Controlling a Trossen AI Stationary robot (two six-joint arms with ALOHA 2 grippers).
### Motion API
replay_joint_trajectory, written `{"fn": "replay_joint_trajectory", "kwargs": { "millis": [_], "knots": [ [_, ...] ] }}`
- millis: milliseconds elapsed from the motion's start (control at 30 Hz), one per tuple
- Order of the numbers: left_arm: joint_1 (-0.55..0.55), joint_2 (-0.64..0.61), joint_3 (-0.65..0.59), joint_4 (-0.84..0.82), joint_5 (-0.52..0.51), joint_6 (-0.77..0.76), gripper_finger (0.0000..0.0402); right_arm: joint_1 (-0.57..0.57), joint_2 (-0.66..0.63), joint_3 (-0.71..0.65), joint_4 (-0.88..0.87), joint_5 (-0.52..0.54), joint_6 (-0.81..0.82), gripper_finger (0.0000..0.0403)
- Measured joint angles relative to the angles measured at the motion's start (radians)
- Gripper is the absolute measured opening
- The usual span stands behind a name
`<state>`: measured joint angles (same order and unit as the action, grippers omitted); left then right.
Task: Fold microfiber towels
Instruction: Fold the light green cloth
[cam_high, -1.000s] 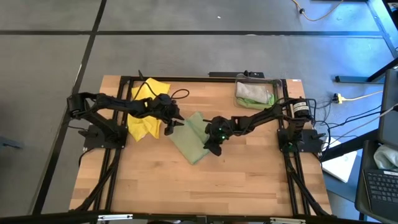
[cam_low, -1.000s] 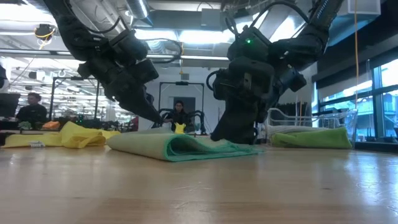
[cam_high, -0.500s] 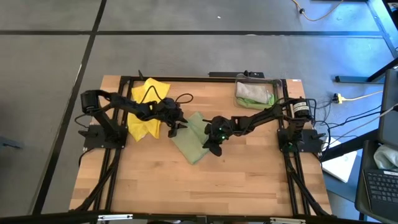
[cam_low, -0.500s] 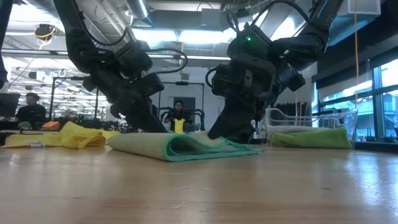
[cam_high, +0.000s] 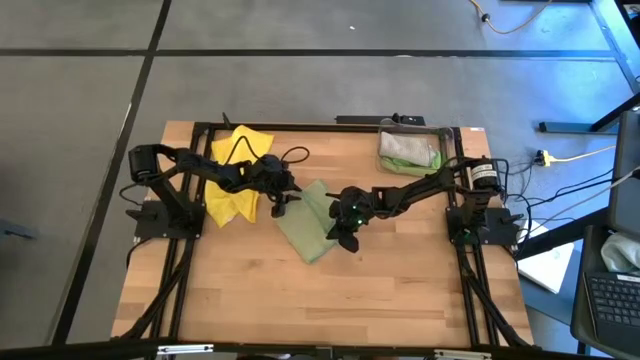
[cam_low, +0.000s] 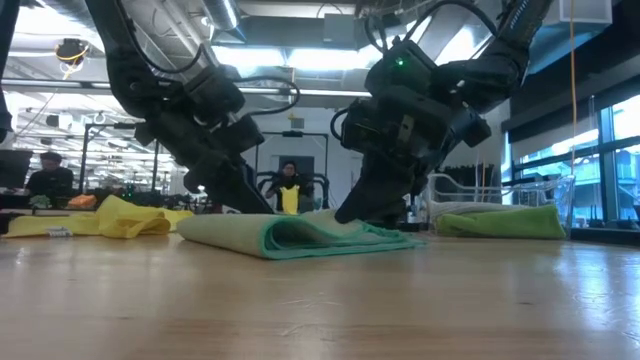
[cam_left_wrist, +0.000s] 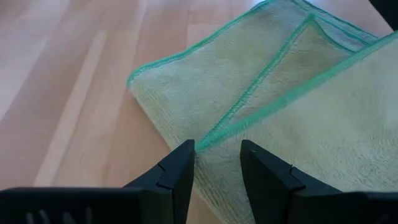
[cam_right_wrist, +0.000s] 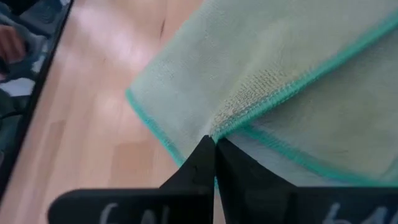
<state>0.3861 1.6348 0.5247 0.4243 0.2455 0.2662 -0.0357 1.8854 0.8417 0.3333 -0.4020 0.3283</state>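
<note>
A pale olive-green towel (cam_high: 308, 222) with a teal hem lies folded at mid-table; it also shows in the low view (cam_low: 290, 235). My left gripper (cam_high: 281, 205) is open at the towel's left end, one finger on either side of the upper layer's hemmed edge (cam_left_wrist: 217, 134). My right gripper (cam_high: 341, 238) is shut on the towel at its right side. A bright yellow towel (cam_high: 236, 176) lies crumpled at the far left. A grey-beige towel (cam_high: 408, 145) and a bright green one (cam_low: 500, 222) lie in the clear bin (cam_high: 445, 135). My left gripper's fingers (cam_left_wrist: 180, 168) stand astride the hem; I cannot tell whether they touch the cloth. My right gripper pinches the upper layer's teal-hemmed edge (cam_right_wrist: 249, 109) between its two shut fingers, slanting down from the table's right. The edge is raised a little there; the rest of the towel lies on the table.
The bin stands at the table's far right corner. Bare wood (cam_high: 300, 300) lies along the near half of the table. A dark cable (cam_high: 292, 153) loops beside the yellow towel. People (cam_low: 288, 185) sit in the room behind the table.
My left gripper has hardly moved, staying at the olive towel's left end. My right gripper has stayed at the towel's right side and has shut.
</note>
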Motion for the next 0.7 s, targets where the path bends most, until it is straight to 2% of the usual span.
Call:
{"fn": "replay_joint_trajectory", "kwargs": {
  "millis": [267,367,533,700],
  "knots": [
    [0.009,0.0,0.0,0.0,0.0,-0.01,0.0125,-0.02,0.0,0.064,-0.028,0.078,-0.11,0.0006],
    [0.009,0.0,0.0,0.0,0.0,-0.01,0.0125,-0.034,0.0,0.121,-0.157,0.108,-0.164,0.0007],
    [0.009,0.0,0.0,-0.012,0.0,-0.003,0.0124,-0.054,0.0,0.226,-0.495,0.21,-0.24,0.0008],
    [0.009,-0.001,0.0,-0.014,-0.001,-0.001,0.0124,-0.06,0.0,0.283,-0.612,0.237,-0.282,0.0009]
  ]
}}
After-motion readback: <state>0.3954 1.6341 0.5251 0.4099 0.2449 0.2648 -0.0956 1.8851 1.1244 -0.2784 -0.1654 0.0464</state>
